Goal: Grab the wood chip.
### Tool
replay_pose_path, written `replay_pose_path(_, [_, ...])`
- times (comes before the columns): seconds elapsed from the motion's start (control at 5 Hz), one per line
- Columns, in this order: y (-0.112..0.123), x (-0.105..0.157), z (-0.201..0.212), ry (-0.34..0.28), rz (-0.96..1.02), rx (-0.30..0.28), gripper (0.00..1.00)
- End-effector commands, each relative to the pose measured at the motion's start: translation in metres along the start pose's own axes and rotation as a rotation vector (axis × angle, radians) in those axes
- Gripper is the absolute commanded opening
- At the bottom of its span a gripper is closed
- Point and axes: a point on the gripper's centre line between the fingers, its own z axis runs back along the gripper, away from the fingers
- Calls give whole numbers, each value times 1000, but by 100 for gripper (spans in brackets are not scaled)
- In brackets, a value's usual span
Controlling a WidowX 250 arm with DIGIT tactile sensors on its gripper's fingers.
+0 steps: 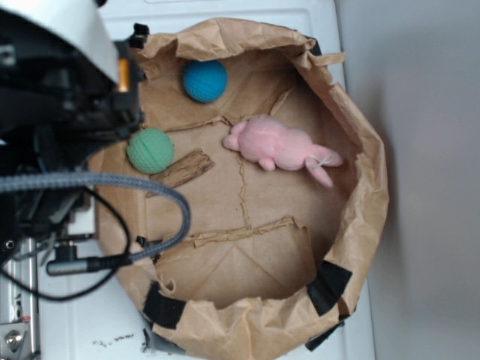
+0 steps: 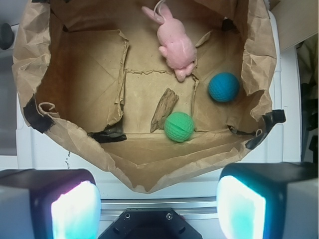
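One risk: the wide-open tool (image 2: 158, 199), high outside the paper bag (image 2: 149, 172), could catch the green ball (image 2: 179, 126) touching the wood chip (image 2: 164, 109).

A robot lab bench: white tabletop (image 1: 225, 15), taped paper-bag bin (image 1: 367, 187), loose cables (image 1: 112, 184).

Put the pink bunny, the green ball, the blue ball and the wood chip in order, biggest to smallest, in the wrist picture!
1. Pink bunny
2. Wood chip, longer than either ball but thin
3. Green ball and blue ball: look alike
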Motion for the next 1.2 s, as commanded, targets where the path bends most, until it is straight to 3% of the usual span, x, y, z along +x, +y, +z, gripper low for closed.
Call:
replay_pose_path(0.0, [3, 6, 12, -48, 4, 6, 100])
replay_pose_path(0.4, [10, 33, -26, -125, 31, 24, 100])
replay_pose_path(0.6, [11, 31, -47, -140, 33, 57, 100])
replay_pose_path(1.0, [24, 64, -88, -143, 119, 119, 100])
